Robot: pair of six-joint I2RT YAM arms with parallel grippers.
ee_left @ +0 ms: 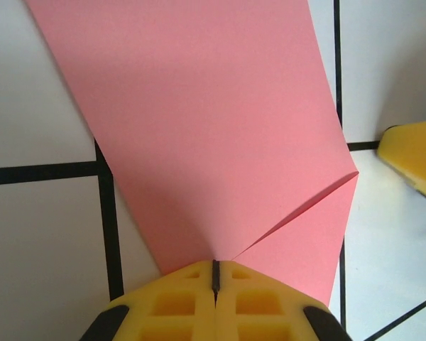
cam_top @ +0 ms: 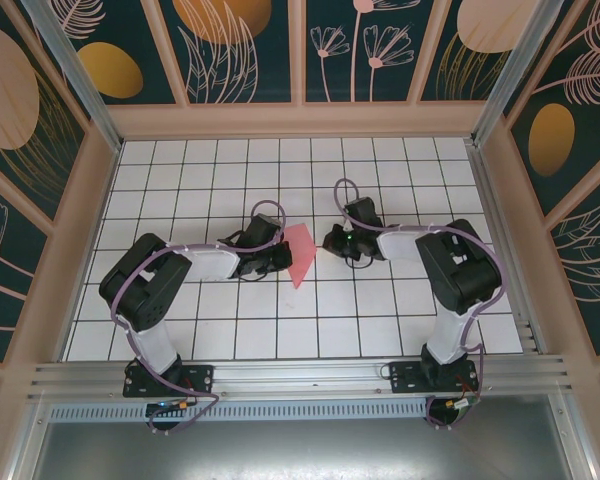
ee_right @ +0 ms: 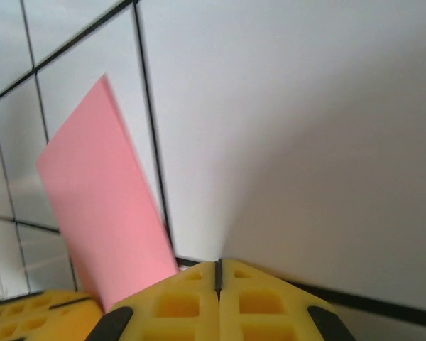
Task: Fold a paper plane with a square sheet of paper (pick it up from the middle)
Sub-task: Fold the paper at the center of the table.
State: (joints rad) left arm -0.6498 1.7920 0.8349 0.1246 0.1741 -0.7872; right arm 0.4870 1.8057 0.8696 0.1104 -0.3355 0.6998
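The square sheet of paper (cam_top: 300, 254) is pink-red and lies folded on the white grid table between the two arms, its point toward the near side. In the left wrist view the sheet (ee_left: 213, 121) shows a folded flap whose crease runs to my left gripper (ee_left: 215, 263). That gripper is shut, with its tips on the sheet's left edge (cam_top: 280, 258). My right gripper (cam_top: 327, 240) is shut too, empty and just right of the sheet; its wrist view has its tips (ee_right: 218, 263) over bare tile with the paper (ee_right: 103, 206) to the left. A paper plane is out of view.
The table (cam_top: 380, 320) is walled by a beige frame with patterned panels on three sides, and a metal rail (cam_top: 300, 375) runs along the near edge. One yellow finger of the right gripper (ee_left: 415, 156) shows close beside the sheet in the left wrist view.
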